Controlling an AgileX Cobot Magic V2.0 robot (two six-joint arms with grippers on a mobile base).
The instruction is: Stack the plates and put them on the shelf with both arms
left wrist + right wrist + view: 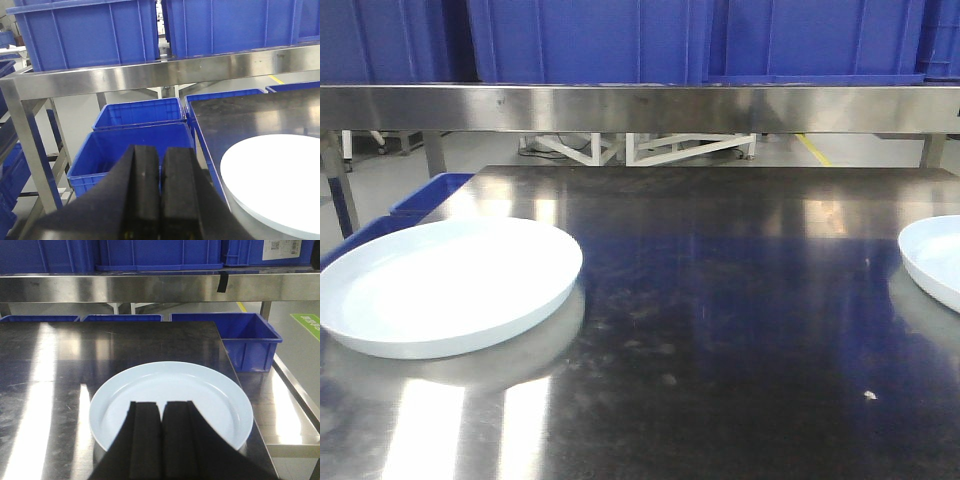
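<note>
Noting left plate (450,285) and right plate (935,255) lying well apart on tabletop (720,330), shelf (640,108) beyond. Seeing left gripper (160,155) and right gripper (161,407) both pressed together, empty. Advising opening right first, pinching near rim, lifting level.

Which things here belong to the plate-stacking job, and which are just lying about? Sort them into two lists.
Job:
left plate
right plate
shelf
left gripper, shut, empty
right gripper, shut, empty

Lying about:
blue crates on the shelf
blue crates beside the table
steel tabletop, only bearing the plates
</note>
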